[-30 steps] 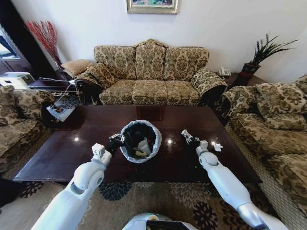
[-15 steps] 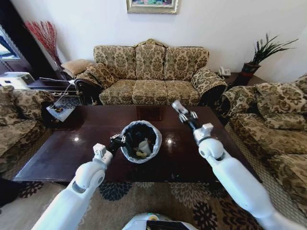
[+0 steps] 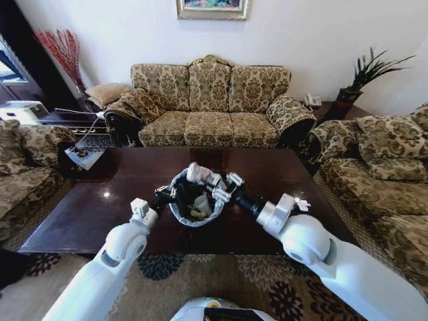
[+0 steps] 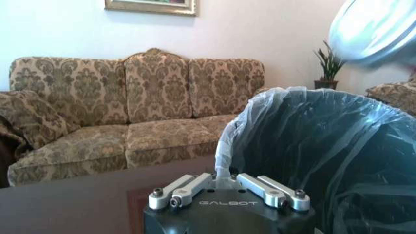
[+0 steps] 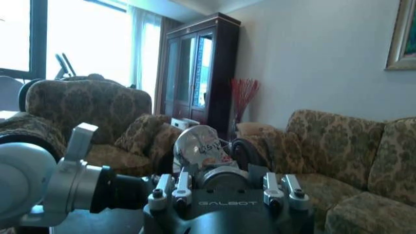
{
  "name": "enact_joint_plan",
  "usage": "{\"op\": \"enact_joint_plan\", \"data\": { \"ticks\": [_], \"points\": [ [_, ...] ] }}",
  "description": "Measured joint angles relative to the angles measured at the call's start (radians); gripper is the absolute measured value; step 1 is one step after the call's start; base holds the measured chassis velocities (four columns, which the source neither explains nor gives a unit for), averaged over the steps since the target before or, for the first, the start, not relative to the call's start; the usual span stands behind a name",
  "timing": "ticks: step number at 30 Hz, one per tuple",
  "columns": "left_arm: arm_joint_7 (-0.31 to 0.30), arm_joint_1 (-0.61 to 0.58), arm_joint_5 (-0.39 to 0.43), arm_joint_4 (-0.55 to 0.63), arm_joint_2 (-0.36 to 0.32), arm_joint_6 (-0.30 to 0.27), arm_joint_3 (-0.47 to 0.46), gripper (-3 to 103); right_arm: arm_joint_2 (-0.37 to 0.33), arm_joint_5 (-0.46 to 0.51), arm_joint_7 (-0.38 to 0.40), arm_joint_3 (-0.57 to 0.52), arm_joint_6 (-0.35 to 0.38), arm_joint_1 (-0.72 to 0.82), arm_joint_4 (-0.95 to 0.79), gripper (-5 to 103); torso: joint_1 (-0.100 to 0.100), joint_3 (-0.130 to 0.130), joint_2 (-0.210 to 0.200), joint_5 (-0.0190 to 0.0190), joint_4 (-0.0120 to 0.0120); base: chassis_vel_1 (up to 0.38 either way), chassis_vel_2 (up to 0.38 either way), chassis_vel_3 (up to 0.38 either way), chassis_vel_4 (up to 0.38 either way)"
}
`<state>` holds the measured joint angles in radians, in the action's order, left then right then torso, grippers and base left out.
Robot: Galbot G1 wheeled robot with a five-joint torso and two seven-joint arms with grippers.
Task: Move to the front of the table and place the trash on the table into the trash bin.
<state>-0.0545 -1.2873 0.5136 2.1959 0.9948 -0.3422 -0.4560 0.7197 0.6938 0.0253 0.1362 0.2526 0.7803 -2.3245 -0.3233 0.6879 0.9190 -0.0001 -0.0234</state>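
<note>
**Desk:** Where is the trash bin (image 3: 195,197)?

**Me:** It stands on the table (image 3: 80,214), near the front edge and about midway along it. I put trash into the bin. Its whitish, see-through liner is open, and inside I see a white piece and a yellowish scrap (image 3: 195,214).

**Desk:** And your right gripper (image 3: 204,180)?

**Me:** It hangs right over the bin's mouth, with the arm reaching in from the bin's right side. The fingers are opening around a crumpled silvery wrapper (image 3: 198,173); in the right wrist view that same wrapper (image 5: 198,148) sits between the jaws, above the gripper body.

**Desk:** The left gripper (image 3: 162,196)?

**Me:** It is at the bin's left rim, touching it. In the left wrist view the pale plastic of the bin's rim (image 4: 229,146) runs down into the left gripper (image 4: 227,179), and the jaws are drawn close around that edge, so I read it as gripping the rim.

**Desk:** Anything else on the table?

**Me:** One small white scrap (image 3: 301,204), well to the bin's right, just beyond my right forearm. A sofa (image 3: 210,100) stands behind the table, past the bin.
</note>
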Motion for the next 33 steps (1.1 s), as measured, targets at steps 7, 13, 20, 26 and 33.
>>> {"op": "enact_joint_plan", "data": {
  "ticks": [7, 13, 20, 26, 33],
  "points": [
    [-0.002, -0.011, 0.000, 0.024, -0.007, -0.005, -0.007, 2, 0.037, -0.026, 0.000, 0.015, -0.003, -0.002, 0.053, 74, 0.000, 0.000, 0.000, 0.0001, -0.0001, 0.000, 0.000, 0.000, 0.000],
    [-0.004, -0.013, 0.000, 0.024, -0.004, -0.006, -0.009, 2, 0.050, -0.023, 0.048, -0.026, -0.027, 0.004, 0.060, 95, 0.000, 0.000, 0.000, 0.0000, 0.0000, 0.000, 0.000, 0.000, 0.000],
    [-0.006, -0.013, -0.002, 0.022, 0.000, -0.006, -0.014, 2, 0.048, -0.023, 0.228, -0.158, -0.061, 0.037, 0.135, 100, 0.000, 0.000, 0.000, 0.0000, -0.0002, 0.000, 0.000, 0.000, 0.000],
    [-0.007, -0.019, -0.002, 0.028, 0.004, -0.006, -0.023, 2, 0.088, -0.059, 0.243, -0.385, -0.010, 0.199, 0.275, 100, 0.000, 0.000, 0.000, 0.0004, 0.0005, 0.000, 0.000, 0.000, 0.000],
    [-0.008, -0.025, -0.003, 0.029, 0.004, -0.004, -0.029, 2, 0.130, -0.106, 0.122, -0.580, -0.041, 0.334, 0.415, 100, 0.000, 0.000, 0.000, 0.0004, -0.0001, 0.000, 0.000, 0.000, 0.000]
  ]
}}
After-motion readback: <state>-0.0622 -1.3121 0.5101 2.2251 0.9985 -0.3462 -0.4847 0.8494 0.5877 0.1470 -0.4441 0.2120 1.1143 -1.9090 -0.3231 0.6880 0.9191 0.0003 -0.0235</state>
